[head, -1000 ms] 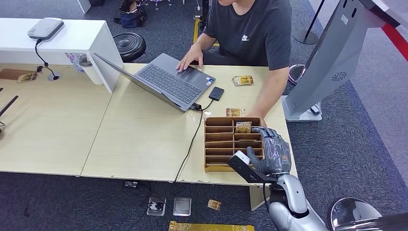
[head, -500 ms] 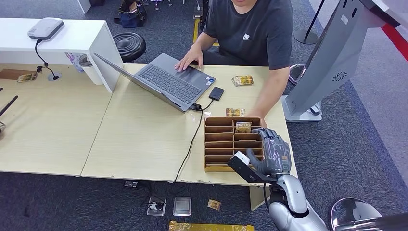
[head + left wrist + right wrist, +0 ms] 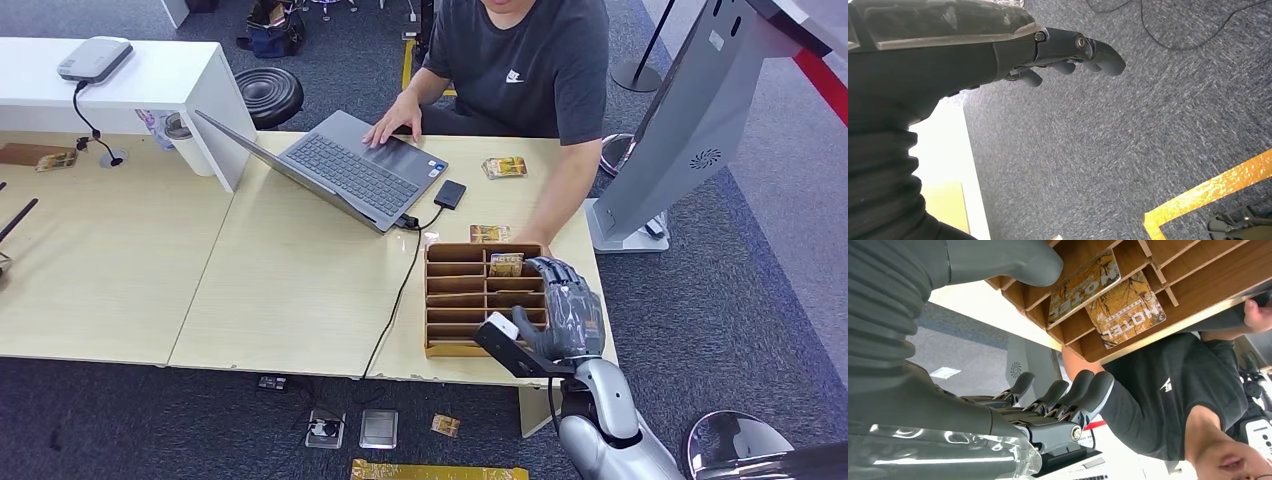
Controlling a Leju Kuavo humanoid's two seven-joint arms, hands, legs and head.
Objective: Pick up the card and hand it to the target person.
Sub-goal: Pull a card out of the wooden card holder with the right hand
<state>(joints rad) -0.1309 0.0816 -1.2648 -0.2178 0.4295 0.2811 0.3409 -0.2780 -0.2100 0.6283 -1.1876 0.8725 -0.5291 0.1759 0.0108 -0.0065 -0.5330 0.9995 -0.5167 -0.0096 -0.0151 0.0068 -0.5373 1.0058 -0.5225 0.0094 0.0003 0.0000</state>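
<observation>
The right robot hand (image 3: pixel 570 310) hovers over the right side of the wooden organizer (image 3: pixel 455 300), which sits at the near right corner of the desk (image 3: pixel 300 280). Its fingers (image 3: pixel 1083 392) are spread and gently curved with the thumb (image 3: pixel 1013 260) apart from them, and it holds nothing. Two hotel cards (image 3: pixel 506 265) stand in a far right compartment of the organizer, just beyond the fingertips; from the right wrist they show as printed cards (image 3: pixel 1103 290) leaning side by side behind a divider, not touched by the hand.

The left robot hand (image 3: pixel 1068 55) hangs over dark carpet (image 3: pixel 1123 150) with its fingers loosely curled and nothing in them, near a yellow floor marking (image 3: pixel 1208 192).

A person (image 3: pixel 525 60) in a dark T-shirt sits at the far side of the desk, one hand on a laptop (image 3: pixel 350 170), the other arm reaching down beside the organizer. More cards lie on the desk: one just beyond the organizer (image 3: pixel 489 233) and a small stack farther off (image 3: pixel 504 166)
</observation>
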